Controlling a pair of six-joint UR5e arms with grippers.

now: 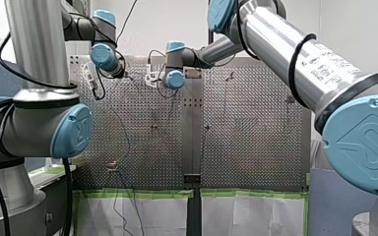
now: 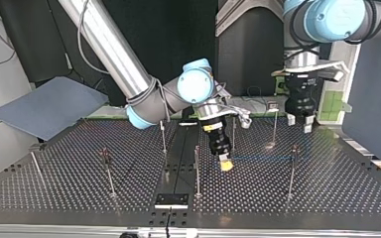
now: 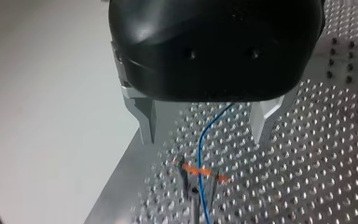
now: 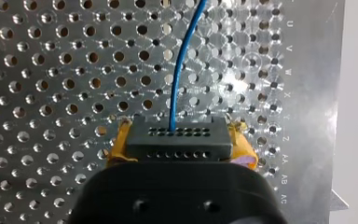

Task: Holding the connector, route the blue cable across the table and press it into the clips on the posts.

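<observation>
The right gripper [image 2: 225, 163], with yellow pads, is clamped on the black connector [image 4: 177, 143], low over the perforated table [image 4: 51, 70]. The blue cable [image 4: 179, 65] runs from the connector to 1 orange clip [image 3: 200, 171] and seems to lie in it. The left gripper [image 3: 204, 135] hangs above that clip, its fingers wide apart.

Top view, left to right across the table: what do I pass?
Grey sheet → black plate → right gripper → left gripper.
</observation>
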